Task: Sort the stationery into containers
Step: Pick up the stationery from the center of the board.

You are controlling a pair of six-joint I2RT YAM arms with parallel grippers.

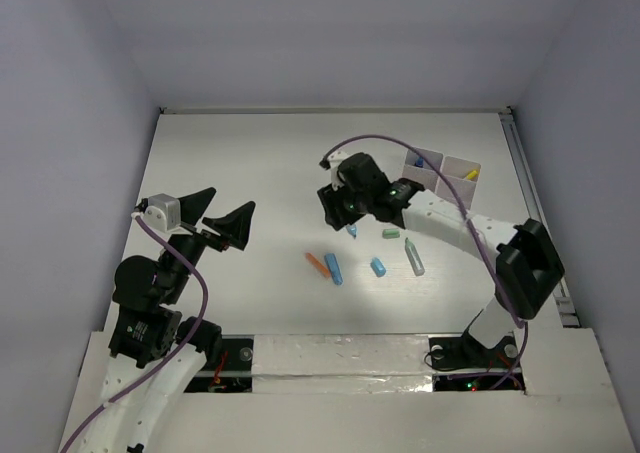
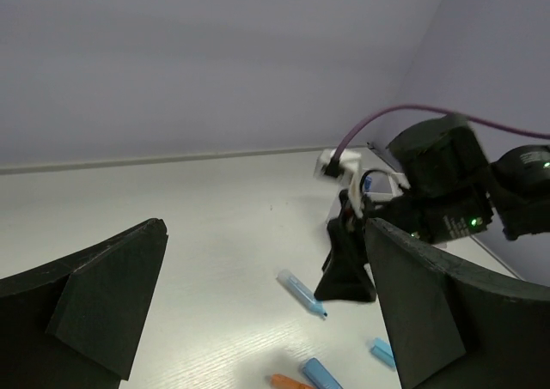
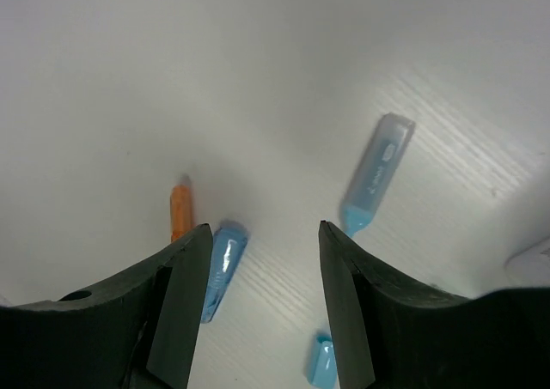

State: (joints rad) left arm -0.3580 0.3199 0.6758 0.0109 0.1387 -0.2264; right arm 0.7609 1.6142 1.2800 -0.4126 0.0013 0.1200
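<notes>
Mostly pale-blue, clear-capped marker (image 3: 375, 176)

I worked in a robotics lab cell: a white table (image 1: 250, 153) closed in by plain grey walls (image 1: 330, 33) from nine to three o'clock, a purple cable (image 1: 385, 139) looping at one o'clock.

orange marker (image 1: 317, 264), blue marker (image 1: 333, 269), mint eraser (image 1: 391, 234), white boxes (image 1: 447, 163), purple cable (image 1: 372, 138), white table (image 1: 250, 163)
</notes>
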